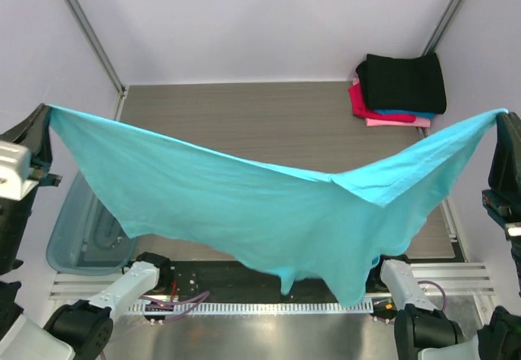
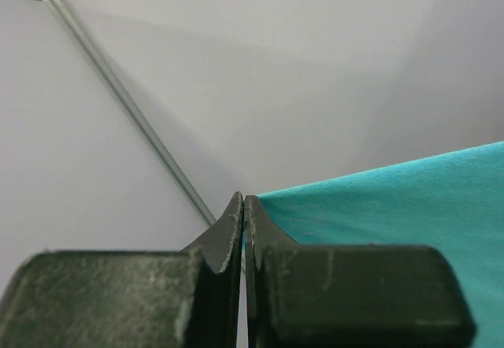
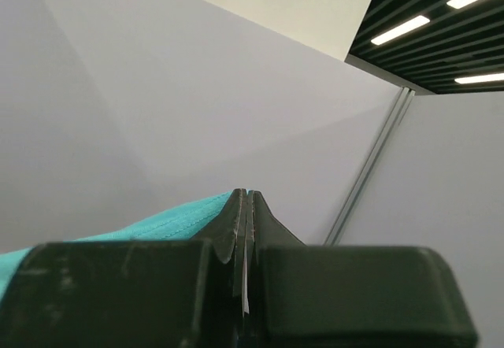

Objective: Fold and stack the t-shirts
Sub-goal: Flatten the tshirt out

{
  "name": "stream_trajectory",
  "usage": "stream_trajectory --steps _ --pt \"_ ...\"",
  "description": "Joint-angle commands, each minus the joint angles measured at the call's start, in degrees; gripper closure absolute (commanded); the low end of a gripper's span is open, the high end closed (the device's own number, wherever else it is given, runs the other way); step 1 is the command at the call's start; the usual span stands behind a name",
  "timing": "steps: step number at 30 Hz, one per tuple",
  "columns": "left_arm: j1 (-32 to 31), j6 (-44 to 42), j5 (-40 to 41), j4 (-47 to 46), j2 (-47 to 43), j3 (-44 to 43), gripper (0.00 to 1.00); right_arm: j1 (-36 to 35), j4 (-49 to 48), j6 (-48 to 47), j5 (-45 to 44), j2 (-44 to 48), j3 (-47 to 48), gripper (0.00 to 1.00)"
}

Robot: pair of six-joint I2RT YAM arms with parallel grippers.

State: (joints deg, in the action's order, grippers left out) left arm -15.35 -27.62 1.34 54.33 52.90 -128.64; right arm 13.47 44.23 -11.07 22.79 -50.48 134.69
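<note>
Grey wood-grain table [image 1: 244, 124], white walls. Left gripper [image 1: 46, 114]: raised far left, jaws clenched on one corner of the turquoise t-shirt [image 1: 244, 205]. Right gripper [image 1: 500, 117]: raised far right, clenched on the opposite corner. Shirt: soft cloth, spread above the table, middle sagging. Folded t-shirts [image 1: 400, 90]: black atop blue and pink, far right corner.

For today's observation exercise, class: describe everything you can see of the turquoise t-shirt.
The turquoise t-shirt is thin, soft, plain cloth, unfolded and held in the air. The left gripper pinches one end and the right gripper the other, both shut on it. It spans between them above the table, sagging in the middle, with a crease and loose flaps hanging toward the near edge.
</note>
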Motion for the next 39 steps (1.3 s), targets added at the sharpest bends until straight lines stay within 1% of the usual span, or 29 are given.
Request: stream_trajectory --steps 1,2,3,4,5,6,8,9,10,11,12,14,18,19,20,21,22,23,24,25,26,27,29,30,31,32,35,36,39 --pt "0.5 1.0 -4.9 1.0 4.4 5.3 1.0 0.1 -1.8 -1.1 1.6 -3.6 -5.9 0.99" --pt "0.5 1.0 -6.7 0.7 4.9 7.9 1.0 0.1 -2.6 -1.0 2.2 -3.9 -10.3 0.99" --pt "0.4 0.9 -7.3 -0.4 5.1 14.5 1.0 0.1 -5.1 -0.7 3.7 -4.2 -13.0 0.99" --pt "0.4 0.7 -7.8 -1.2 5.4 17.8 1.0 0.1 -6.4 -0.4 4.5 -4.5 -15.8 0.99" --pt "0.4 0.4 -8.8 -2.2 6.1 21.0 1.0 0.1 -7.9 0.5 5.2 -5.6 -21.5 0.99" --pt "0.4 0.8 -9.3 -4.7 6.4 28.0 1.0 0.1 -9.5 0.7 6.6 -6.5 -23.8 0.99" --pt "0.4 0.5 -10.8 -7.0 7.6 34.1 1.0 0.1 -10.2 2.0 9.7 -10.7 -30.2 0.99" --pt "0.4 0.6 -11.7 -10.0 9.3 36.7 1.0 0.1 -11.0 2.3 11.1 -12.3 -32.6 0.99" --pt "0.4 0.8 -12.7 -11.5 11.1 42.0 1.0 0.0 -12.6 2.5 12.5 -15.1 -37.7 0.99" --pt "0.4 0.5 -12.7 -13.1 11.2 44.4 1.0 -0.4 -12.6 2.5 12.3 -15.1 -40.4 0.99" --pt "0.4 0.5 -13.2 -16.4 13.7 46.5 1.0 -0.8 -13.9 2.2 11.8 -18.6 -42.4 0.99" --pt "0.6 -0.2 -14.1 -18.8 17.1 51.5 1.0 -3.2 -14.3 0.2 9.8 -22.4 -46.8 0.99" --pt "1.5 -3.2 -15.5 -24.1 27.8 53.0 1.0 -9.2 -16.4 -6.3 5.7 -32.7 -49.3 0.99" --pt "2.1 -3.2 -15.8 -25.1 33.1 52.4 1.0 -10.5 -17.3 -7.8 4.8 -37.0 -49.5 0.99" --pt "3.7 -3.1 -16.5 -25.5 35.8 50.9 1.0 -11.5 -18.2 -8.4 3.9 -39.2 -48.7 0.99" --pt "4.4 -2.9 -16.5 -25.9 39.2 47.0 1.0 -13.3 -18.6 -9.1 2.7 -42.3 -47.3 0.99" --pt "5.5 -2.7 -15.7 -25.6 45.1 43.9 1.0 -13.5 -18.6 -10.0 2.1 -47.8 -45.6 0.99" --pt "6.0 -2.7 -15.8 -24.6 48.7 40.9 1.0 -13.5 -18.6 -10.2 1.6 -51.3 -41.1 0.99" --pt "6.5 -2.5 -15.8 -22.8 51.7 34.1 1.0 -13.5 -18.5 -10.3 0.8 -54.3 -38.4 0.99" --pt "7.3 -2.4 -15.1 -21.9 57.4 31.0 1.0 -15.0 -18.5 -10.2 0.2 -60.6 -35.5 0.99" --pt "7.4 -2.4 -14.9 -20.9 59.9 28.1 1.0 -15.0 -18.5 -9.9 -0.3 -63.5 -29.2 0.99" --pt "7.6 -2.4 -14.7 -19.3 62.2 22.2 1.0 -15.1 -18.5 -9.5 -1.2 -66.4 -25.7 0.99" --pt "7.7 -2.4 -13.1 -18.4 68.2 17.6 1.0 -15.0 -18.7 -8.4 -3.2 -75.3 -15.3 0.99" --pt "7.7 -2.2 -12.6 -17.8 70.3 15.5 1.0 -15.1 -18.7 -7.8 -4.0 -78.5 -11.9 0.99" --pt "7.7 -1.7 -12.2 -17.4 72.0 11.1 1.0 -15.1 -18.8 -7.5 -5.2 -81.1 -8.6 0.99" --pt "7.8 -1.5 -11.3 -17.2 75.3 9.0 1.0 -15.1 -18.7 -7.0 -5.5 -86.1 -2.7 0.99" --pt "8.1 -0.2 -9.6 -17.1 80.1 1.2 1.0 -15.2 -18.8 -6.6 -6.3 -92.4 7.0 0.99" --pt "8.2 0.1 -8.8 -17.3 82.9 -0.8 1.0 -15.1 -19.3 -6.7 -6.5 -95.6 9.0 0.99" --pt "8.3 0.0 -7.7 -18.9 86.7 -4.8 1.0 -15.2 -23.4 -6.2 -7.9 -99.1 12.0 0.99"
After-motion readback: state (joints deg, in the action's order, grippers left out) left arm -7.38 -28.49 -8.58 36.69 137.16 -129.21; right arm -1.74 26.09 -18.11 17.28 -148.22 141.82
